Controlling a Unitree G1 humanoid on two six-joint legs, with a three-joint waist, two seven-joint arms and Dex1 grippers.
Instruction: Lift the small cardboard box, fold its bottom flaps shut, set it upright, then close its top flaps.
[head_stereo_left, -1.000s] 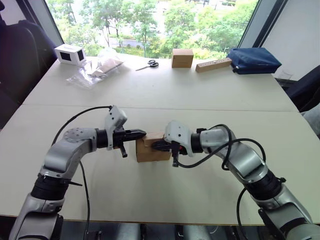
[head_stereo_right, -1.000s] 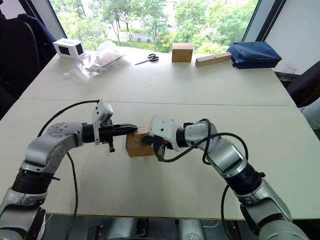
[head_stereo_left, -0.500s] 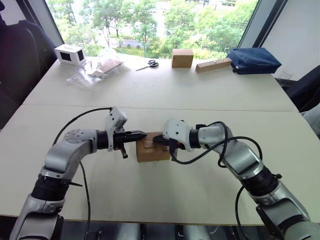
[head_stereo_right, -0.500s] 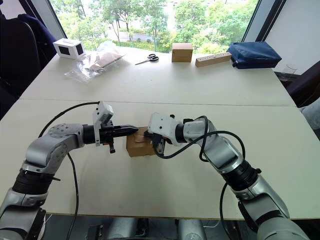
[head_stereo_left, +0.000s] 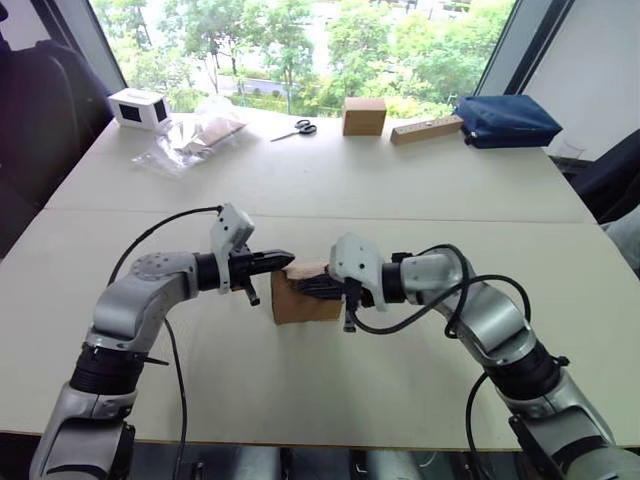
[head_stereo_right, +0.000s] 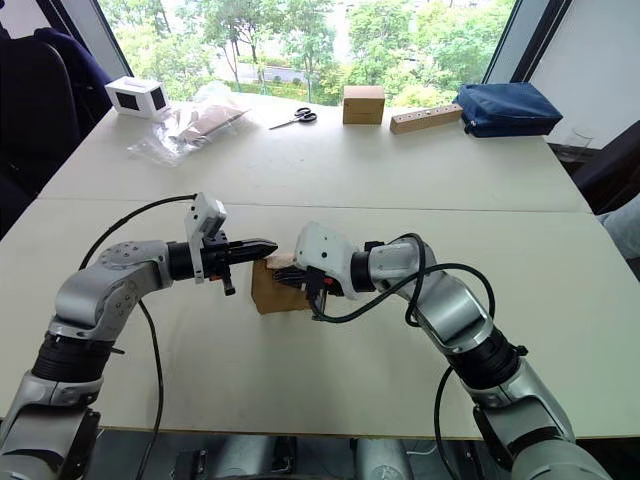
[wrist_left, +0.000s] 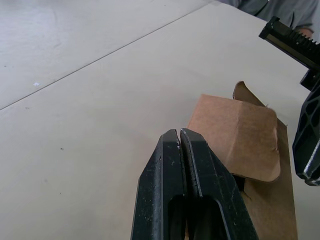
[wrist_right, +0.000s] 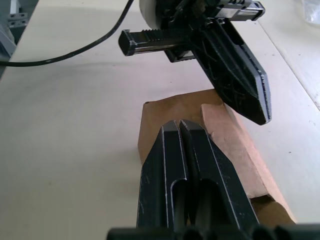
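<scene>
a: where's the box sitting for you?

b: the small cardboard box (head_stereo_left: 305, 297) stands on the near table (head_stereo_left: 300, 380), right between my two grippers. my right gripper (head_stereo_left: 312, 288) has both fingers pressed together, holding nothing, its tip lying on the box's top. my left gripper (head_stereo_left: 283, 259) is pinched together too, empty, with its tip at the box's upper left edge, over the top flaps (wrist_left: 239, 136). one rounded flap is folded over the opening and another edge peeks up behind it.

a: what could go wrong from here?

b: my guess: the box isn't gripped, only poked from two sides. if one tip pushes harder, the box could slide or tip over on the smooth table. the folded flap could also spring back up once i let off, since i can't tell if it's tucked. pressing too hard could crease it.

a: anything further back?

b: scissors (head_stereo_left: 298, 128), a squarer brown box (head_stereo_left: 364, 115), a white box (head_stereo_left: 139, 107) and a blue bag (head_stereo_left: 507, 120), all well apart from my work.
</scene>
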